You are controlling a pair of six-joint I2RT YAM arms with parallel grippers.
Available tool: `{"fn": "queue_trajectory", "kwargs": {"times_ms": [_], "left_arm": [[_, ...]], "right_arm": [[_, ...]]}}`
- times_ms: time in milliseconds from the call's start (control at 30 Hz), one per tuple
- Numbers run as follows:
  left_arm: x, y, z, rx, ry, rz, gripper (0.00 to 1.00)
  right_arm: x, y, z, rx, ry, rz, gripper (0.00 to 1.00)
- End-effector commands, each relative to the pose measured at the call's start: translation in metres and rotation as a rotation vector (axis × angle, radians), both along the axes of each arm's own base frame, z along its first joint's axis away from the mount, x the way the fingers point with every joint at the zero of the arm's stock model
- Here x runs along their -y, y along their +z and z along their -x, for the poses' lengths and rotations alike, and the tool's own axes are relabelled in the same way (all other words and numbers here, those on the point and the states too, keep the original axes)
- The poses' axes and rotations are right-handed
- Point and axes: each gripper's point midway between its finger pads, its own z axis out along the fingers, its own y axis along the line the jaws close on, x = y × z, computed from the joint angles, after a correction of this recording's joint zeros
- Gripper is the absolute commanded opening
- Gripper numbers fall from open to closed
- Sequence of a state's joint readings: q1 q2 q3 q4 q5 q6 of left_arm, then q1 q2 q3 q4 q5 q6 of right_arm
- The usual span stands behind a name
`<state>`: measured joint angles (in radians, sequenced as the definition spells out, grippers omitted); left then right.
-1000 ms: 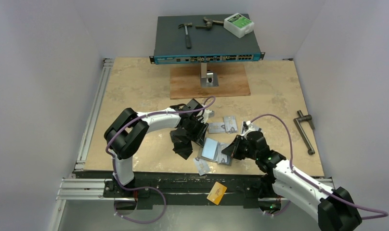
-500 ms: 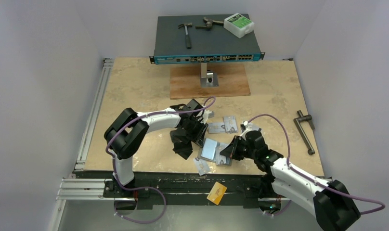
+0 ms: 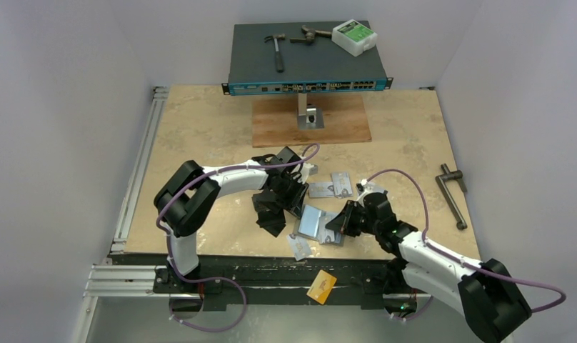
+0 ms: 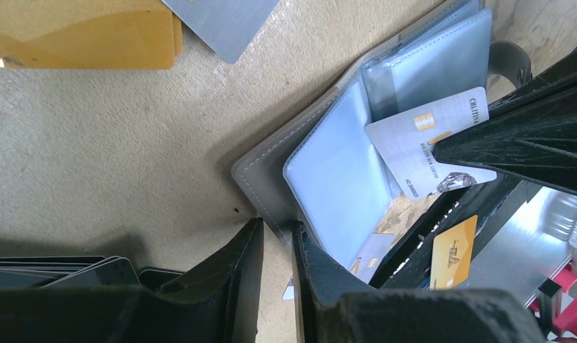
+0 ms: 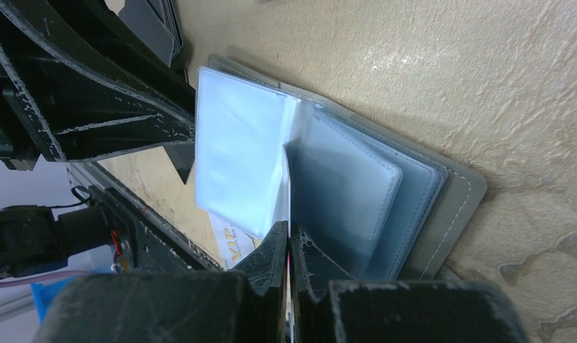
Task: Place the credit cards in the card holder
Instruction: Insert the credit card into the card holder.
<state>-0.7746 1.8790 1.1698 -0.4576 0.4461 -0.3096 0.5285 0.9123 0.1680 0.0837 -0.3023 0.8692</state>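
From above, I see the card holder [image 3: 313,221] lying open on the desk [image 3: 200,128] near its front edge, between my two grippers, with its bluish sleeves facing up. On the left wrist, my left gripper [image 4: 277,232] looks nipped on the grey cover's corner, so I'd pin that flap flat. On the right wrist, my right gripper [image 5: 287,236] is clenched on a white card [image 5: 286,187] held edge-on at a sleeve's mouth, and I'd slide it in squarely without buckling the plastic.
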Motion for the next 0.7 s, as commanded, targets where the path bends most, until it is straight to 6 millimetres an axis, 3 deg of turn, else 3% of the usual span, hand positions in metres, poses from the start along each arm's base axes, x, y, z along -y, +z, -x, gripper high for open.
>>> {"fn": "queue_trajectory", "kwargs": {"times_ms": [0,367,533,667], "left_arm": [[0.008,0.021,-0.001,0.045,-0.034,0.066,0.2],[0.005,0.021,-0.004,0.07,-0.038,0.054,0.2],[-0.003,0.03,-0.014,0.14,-0.039,0.009,0.34],[-0.011,0.046,-0.022,0.189,-0.041,0.018,0.37]], "right_arm": [[0.003,-0.005,-0.004,0.024,0.004,0.02,0.0],[0.004,-0.009,-0.008,0.034,0.0,0.026,0.0],[0.007,-0.01,-0.008,0.038,-0.009,0.043,0.0],[0.01,-0.013,-0.008,0.039,-0.013,0.059,0.09]]}}
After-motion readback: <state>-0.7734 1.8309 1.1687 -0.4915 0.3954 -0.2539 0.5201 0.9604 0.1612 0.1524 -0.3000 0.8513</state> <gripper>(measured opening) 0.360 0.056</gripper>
